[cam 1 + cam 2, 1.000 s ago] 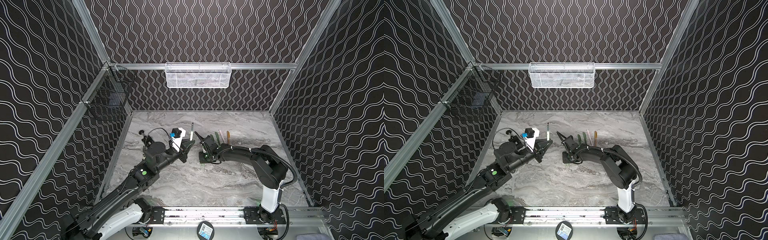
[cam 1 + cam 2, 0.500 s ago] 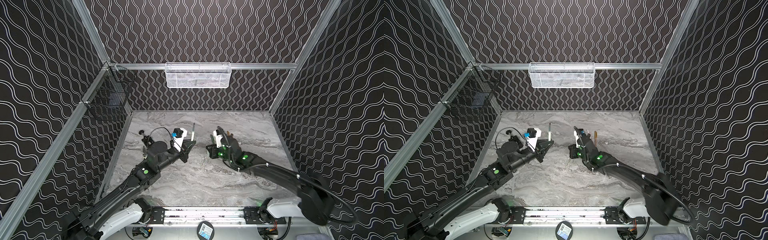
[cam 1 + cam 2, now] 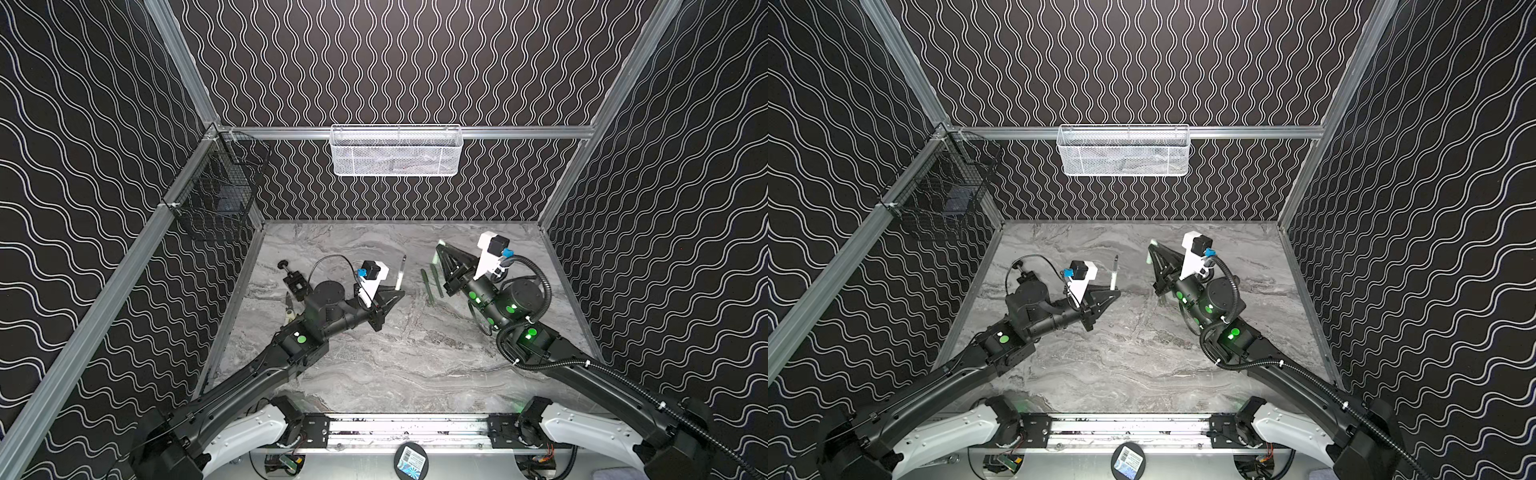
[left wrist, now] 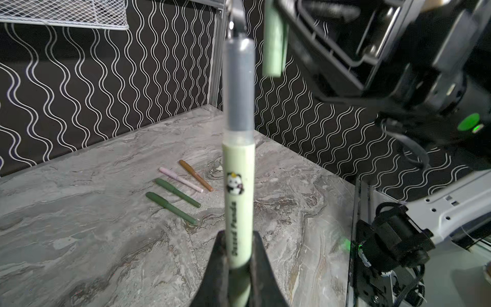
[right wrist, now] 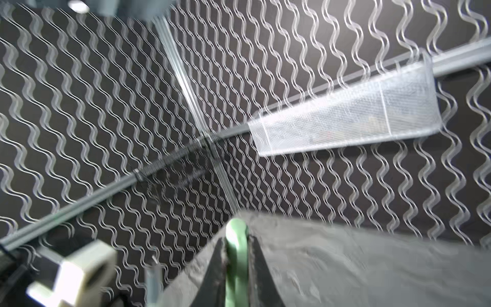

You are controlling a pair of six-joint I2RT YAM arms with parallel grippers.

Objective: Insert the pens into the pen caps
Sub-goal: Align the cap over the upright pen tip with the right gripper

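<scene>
pale-green pen (image 4: 238,202), panda print (image 4: 233,183) (left wrist)

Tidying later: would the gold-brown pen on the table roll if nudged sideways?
Probably: the gold-brown pen looks round and slim, lying flat on the smooth table. It seems rigid, so should move whole. It may bump the pink pen close beside it.

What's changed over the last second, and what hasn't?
The right gripper, shut on the pale green cap, rose from low over the table and swung toward the back right. The left gripper still holds the pale green pen upright, about where it was. The four pens lying on the table have not moved.
</scene>
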